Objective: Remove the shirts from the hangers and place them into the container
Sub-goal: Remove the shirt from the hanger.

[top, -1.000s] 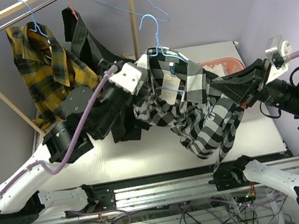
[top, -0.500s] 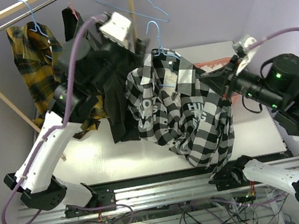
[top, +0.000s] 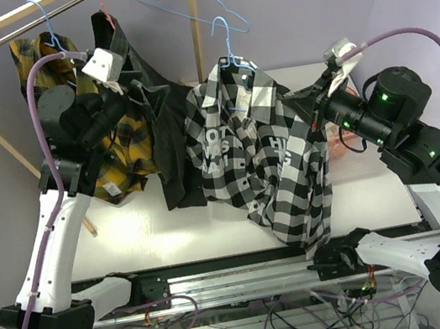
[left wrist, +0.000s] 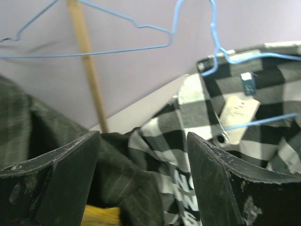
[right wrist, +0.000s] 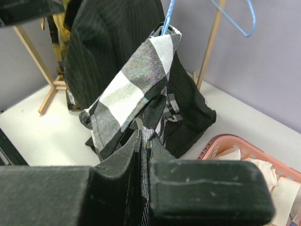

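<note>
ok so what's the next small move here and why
Probably pull the right gripper a little toward the basket: it is shut on the checked shirt, which hangs on the blue hanger, and the open left gripper holds nothing.

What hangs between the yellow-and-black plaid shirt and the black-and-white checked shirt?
The dark charcoal pinstriped shirt hangs between them. The top view shows it.
</note>
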Controlling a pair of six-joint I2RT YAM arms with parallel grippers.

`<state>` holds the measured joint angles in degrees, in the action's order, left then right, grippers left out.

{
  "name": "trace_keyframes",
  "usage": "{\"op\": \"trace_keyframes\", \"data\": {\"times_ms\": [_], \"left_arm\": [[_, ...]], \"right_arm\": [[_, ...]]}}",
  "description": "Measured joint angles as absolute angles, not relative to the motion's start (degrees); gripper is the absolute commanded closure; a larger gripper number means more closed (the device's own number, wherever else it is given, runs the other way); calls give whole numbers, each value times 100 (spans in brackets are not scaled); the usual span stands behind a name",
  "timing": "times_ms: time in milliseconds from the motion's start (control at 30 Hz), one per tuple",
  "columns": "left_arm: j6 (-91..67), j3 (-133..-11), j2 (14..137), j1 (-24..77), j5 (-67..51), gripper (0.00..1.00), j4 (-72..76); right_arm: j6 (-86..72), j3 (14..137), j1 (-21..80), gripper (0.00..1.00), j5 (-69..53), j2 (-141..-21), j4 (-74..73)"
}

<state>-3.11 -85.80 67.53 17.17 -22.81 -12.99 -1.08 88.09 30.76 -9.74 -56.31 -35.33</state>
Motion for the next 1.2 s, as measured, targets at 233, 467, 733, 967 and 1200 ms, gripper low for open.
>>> {"op": "trace_keyframes", "data": {"times_ms": [233, 467, 733, 967, 1200], "left_arm": [[-692, -8342, 6744, 1719, -3391, 16, -617], [-714, -8340, 6748, 1719, -3614, 16, -342], [-676, -8628, 6901, 1719, -3603, 18, -322], [-373, -8969, 6921, 2025, -3465, 19, -497], [346, -9185, 7074, 2899, -2978, 20, -1094]], "right_arm": [[-239, 8812, 3076, 100, -1041, -5127, -3153], [-495, 8812, 3107, 100, -1520, -4530, -2902], [-784, 8812, 3131, 100, -2003, -4545, -2825], [-884, 8805, 3135, 100, -2165, -4587, -2821], [-926, 8805, 3135, 100, -2217, -4591, -2814]]}}
